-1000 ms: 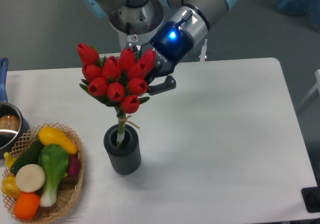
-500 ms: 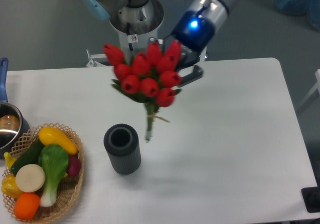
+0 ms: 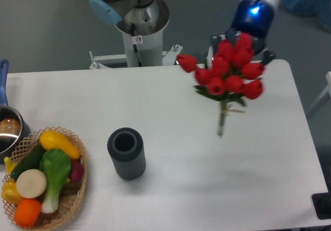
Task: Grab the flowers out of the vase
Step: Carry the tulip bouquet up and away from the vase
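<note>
Red tulip buds, about nine, glossy and rounded, make up the flowers; green leaves sit under the heads and pale stems tied in one bundle hang down, slightly blurred. The bunch is in the air over the right part of the white table, well apart from the vase. One gripper sits behind the buds at upper right, dark body with a lit blue spot; its fingers are mostly hidden by the blooms, so whether they clamp the bunch cannot be told for sure, though nothing else is seen carrying it.

One vase: short dark grey cylinder, vertical ribs, round open mouth, standing upright on the table left of centre, nothing in it. One wicker basket at lower left, woven, holding yellow, green, cream, orange and purple vegetables. One steel pot with blue handle at the left edge, cut off by the frame.
</note>
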Controlling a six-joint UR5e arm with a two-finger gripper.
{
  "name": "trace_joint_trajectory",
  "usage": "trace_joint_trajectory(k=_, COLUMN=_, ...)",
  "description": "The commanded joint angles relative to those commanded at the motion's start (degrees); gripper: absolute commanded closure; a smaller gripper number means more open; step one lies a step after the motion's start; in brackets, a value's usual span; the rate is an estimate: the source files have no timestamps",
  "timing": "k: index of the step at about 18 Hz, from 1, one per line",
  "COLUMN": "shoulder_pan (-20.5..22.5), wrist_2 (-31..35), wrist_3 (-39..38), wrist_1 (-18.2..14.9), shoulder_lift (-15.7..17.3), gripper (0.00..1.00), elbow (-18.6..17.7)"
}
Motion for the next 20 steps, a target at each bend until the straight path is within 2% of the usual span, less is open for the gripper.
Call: trace_joint_trajectory(k=20, shoulder_pan=2.0, wrist_2=0.4, wrist_3=1.0, wrist_1=-0.1, shoulder_lift=-0.3, gripper=0.7, elbow=-0.3)
